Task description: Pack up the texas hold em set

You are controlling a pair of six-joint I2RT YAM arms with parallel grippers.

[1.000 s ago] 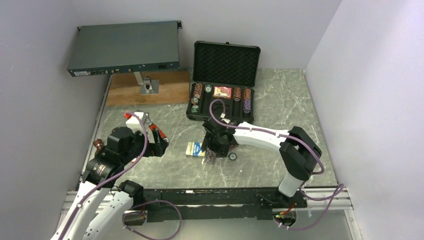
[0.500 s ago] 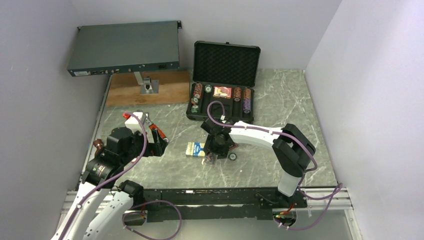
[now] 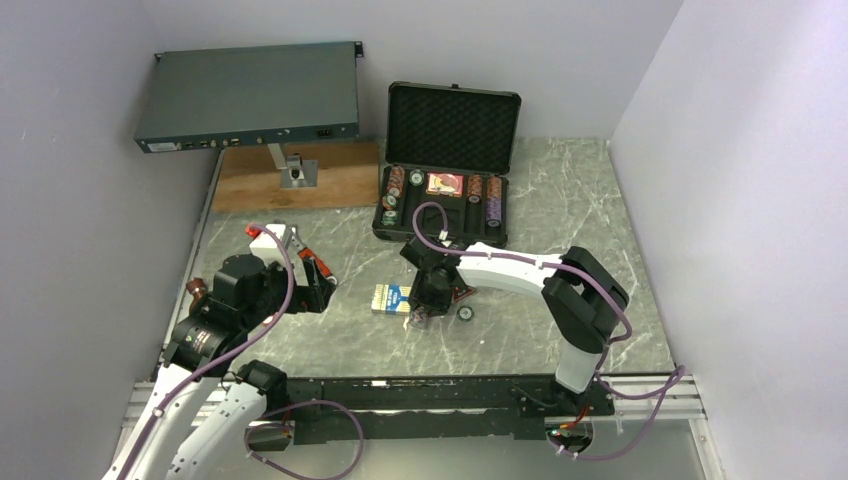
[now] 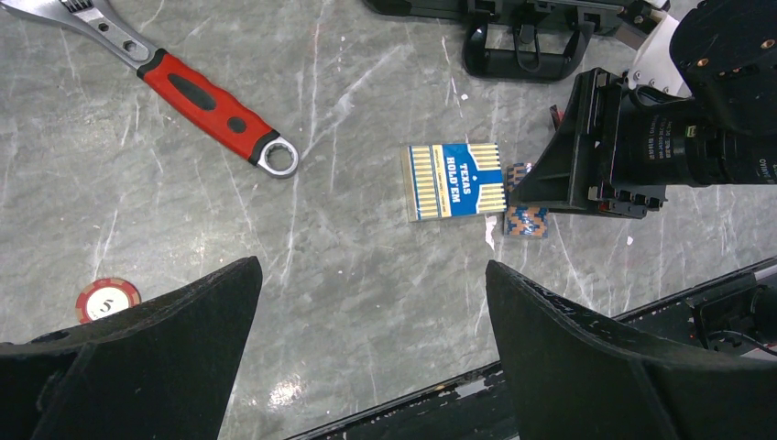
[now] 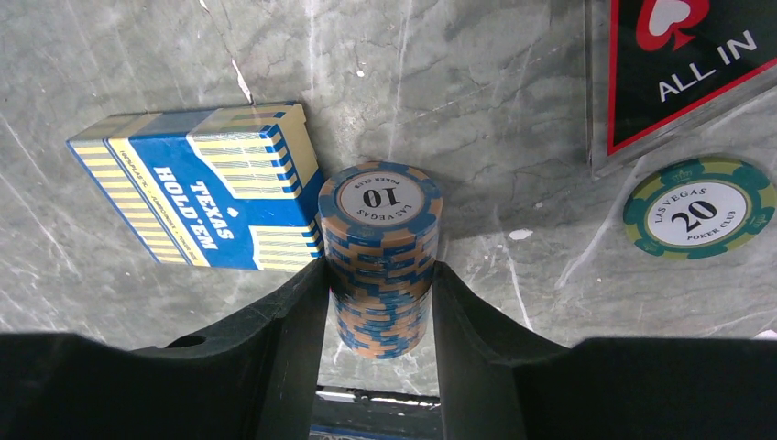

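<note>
"TEXAS HOLD'EM", white on blue, on card box (image 5: pixel 197 188); smaller line beside it unreadable. "10" and "POKER CLUB" on top of chip stack (image 5: pixel 380 197), 3 o'clock of box. "LAS VEGAS 20 POKER CLUB" on green chip (image 5: pixel 699 215), 3 o'clock of stack. "ALL IN" on token (image 5: pixel 687 55), 1 o'clock of stack. "5" on red chip (image 4: pixel 108 299), left wrist view.

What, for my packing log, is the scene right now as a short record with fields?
Case: black hard case with foam lining, lid up, some chips inside
Right end effector: closed on upright stack of blue-and-tan striped poker chips
Left end effector: open, empty
Loose on grey marbled table: blue-yellow card box, green round chip, red round chip, red-edged triangular token, red-handled wrench
</note>
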